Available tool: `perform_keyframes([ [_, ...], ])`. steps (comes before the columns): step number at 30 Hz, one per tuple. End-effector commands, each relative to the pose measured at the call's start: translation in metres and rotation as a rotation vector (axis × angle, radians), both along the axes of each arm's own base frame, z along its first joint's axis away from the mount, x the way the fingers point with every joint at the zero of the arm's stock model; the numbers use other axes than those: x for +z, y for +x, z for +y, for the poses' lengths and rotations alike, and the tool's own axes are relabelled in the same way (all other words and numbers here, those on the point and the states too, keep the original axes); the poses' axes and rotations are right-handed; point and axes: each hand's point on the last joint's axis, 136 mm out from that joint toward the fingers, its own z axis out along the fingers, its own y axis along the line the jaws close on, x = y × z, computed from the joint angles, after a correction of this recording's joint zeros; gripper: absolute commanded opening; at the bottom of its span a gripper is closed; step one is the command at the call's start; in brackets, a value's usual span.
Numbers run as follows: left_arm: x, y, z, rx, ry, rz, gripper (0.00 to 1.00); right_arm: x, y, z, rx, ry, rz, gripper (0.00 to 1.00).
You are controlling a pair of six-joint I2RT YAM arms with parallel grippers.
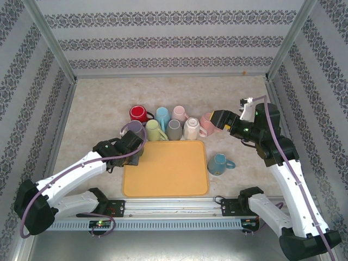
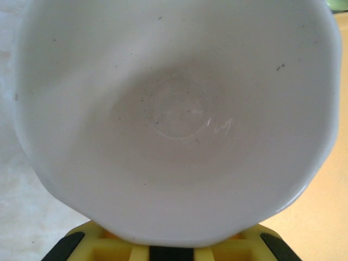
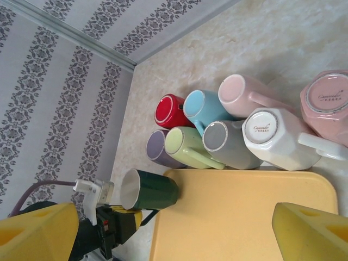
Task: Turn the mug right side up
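Observation:
A dark green mug (image 3: 151, 190) with a white inside (image 2: 174, 114) is upright at the left edge of the yellow tray (image 3: 239, 217). Its mouth faces up. My left gripper (image 3: 120, 216) is shut on the mug at the mouth end; the exact hold is hidden. In the top view the left gripper (image 1: 134, 145) sits at the tray's (image 1: 166, 179) far left corner and covers the mug. My right gripper (image 1: 221, 119) is open and empty above a pale pink mug (image 1: 206, 120).
Behind the tray stand several mugs: red (image 1: 138, 113), light blue (image 1: 162, 114), pink (image 1: 179, 113), purple (image 1: 132, 129), lime (image 1: 155, 130), grey (image 1: 174, 129) and white (image 1: 191, 128). A blue mug (image 1: 218, 163) sits right of the tray. Patterned walls enclose three sides.

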Motion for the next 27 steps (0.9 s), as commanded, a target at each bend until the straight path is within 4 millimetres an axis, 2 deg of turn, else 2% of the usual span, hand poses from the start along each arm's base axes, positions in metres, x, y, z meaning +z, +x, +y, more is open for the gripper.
perform_keyframes([
  [1, 0.007, 0.015, -0.006, 0.029, -0.023, -0.079, 0.01, 0.002, 0.0, 0.0, 0.01, 0.009, -0.022, 0.92],
  [9, -0.003, 0.015, 0.003, 0.053, 0.044, -0.056, 0.03, -0.003, -0.001, 0.001, 0.015, 0.011, -0.011, 0.92],
  [13, -0.006, 0.016, 0.003, 0.062, 0.051, -0.05, 0.09, -0.005, -0.002, 0.001, 0.018, 0.011, -0.005, 0.92],
  [17, -0.01, 0.014, 0.004, 0.077, 0.046, -0.038, 0.26, -0.008, -0.002, 0.001, 0.021, 0.011, -0.001, 0.93],
  [23, -0.001, 0.011, 0.009, 0.102, 0.029, -0.061, 0.47, -0.007, -0.003, 0.001, 0.021, 0.013, 0.001, 0.94],
  [27, 0.006, 0.006, 0.01, 0.101, 0.015, -0.059, 0.51, -0.009, -0.004, 0.0, 0.023, -0.001, 0.006, 0.94],
])
